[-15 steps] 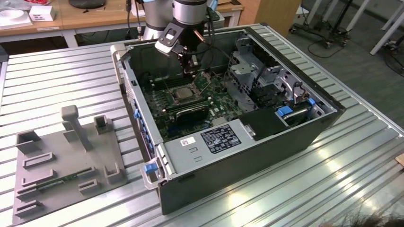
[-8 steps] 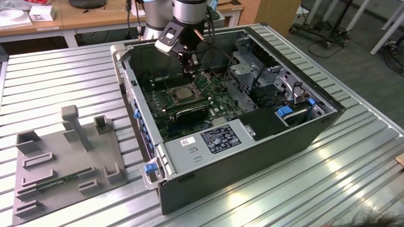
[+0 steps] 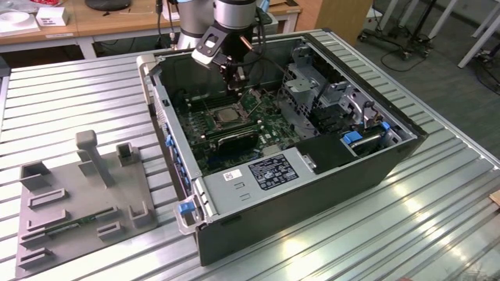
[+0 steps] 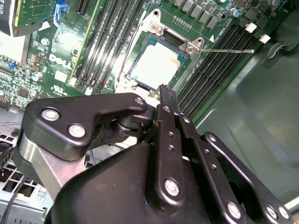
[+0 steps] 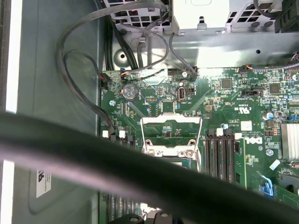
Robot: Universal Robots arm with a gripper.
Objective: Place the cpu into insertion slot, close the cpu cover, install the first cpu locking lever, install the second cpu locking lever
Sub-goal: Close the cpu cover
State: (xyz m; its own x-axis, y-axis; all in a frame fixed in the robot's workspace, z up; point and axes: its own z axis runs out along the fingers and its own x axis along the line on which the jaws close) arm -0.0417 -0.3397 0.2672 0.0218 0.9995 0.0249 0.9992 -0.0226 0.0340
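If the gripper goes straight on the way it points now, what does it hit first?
Most likely the cpu seated in the insertion slot, or the slot's near rim: in the second wrist view the gripper aims at it. Depth is unclear.

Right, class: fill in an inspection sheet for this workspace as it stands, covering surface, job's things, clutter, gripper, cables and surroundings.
Surface: slatted metal table, carrying an open computer case laid on its side.
Job's things: cpu sits in the insertion slot; cpu cover appears raised in the first wrist view; a thin locking lever sticks out free.
Clutter: grey fixture plate on the exterior view's left.
Gripper: gripper hangs close above the motherboard, beside the slot.
Cables: grey cables loop beside the board.
Surroundings: wooden desks behind the table.
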